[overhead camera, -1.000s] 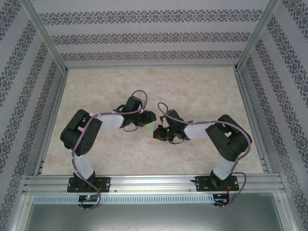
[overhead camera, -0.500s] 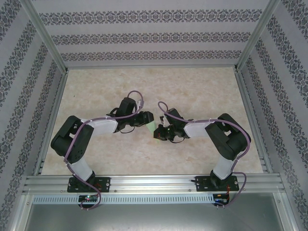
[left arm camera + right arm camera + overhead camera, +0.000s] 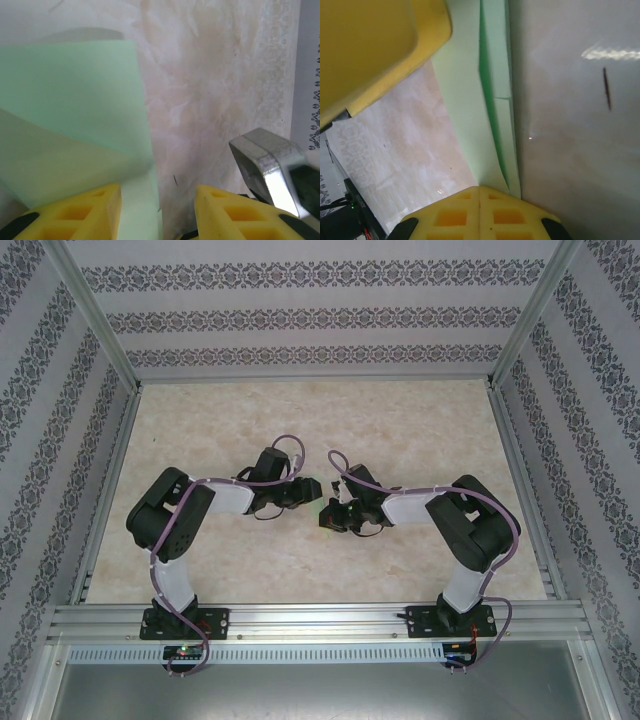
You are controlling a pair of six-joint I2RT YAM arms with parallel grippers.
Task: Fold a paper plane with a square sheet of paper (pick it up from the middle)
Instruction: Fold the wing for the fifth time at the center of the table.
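Crease step: sheet of paper [image 3: 75, 100], mint green, partly folded. Location: pinched in right gripper [image 3: 480, 194], which is clenched on its folded edge. Left gripper [image 3: 157, 195]: just beside right gripper, jaws apart, flap between them, unclamped. Advice: hold the pinch firm, press along the fold, avoid tugging. Obscured: overall fold shape; far corners cropped.

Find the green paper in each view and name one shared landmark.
Top external: green paper, a small sliver between left gripper and right gripper.
Left wrist: left half of the picture, above the yellow fingers.
Right wrist: a strip down the middle, ending at the shut right gripper.
Shared landmark: the marbled beige tabletop.
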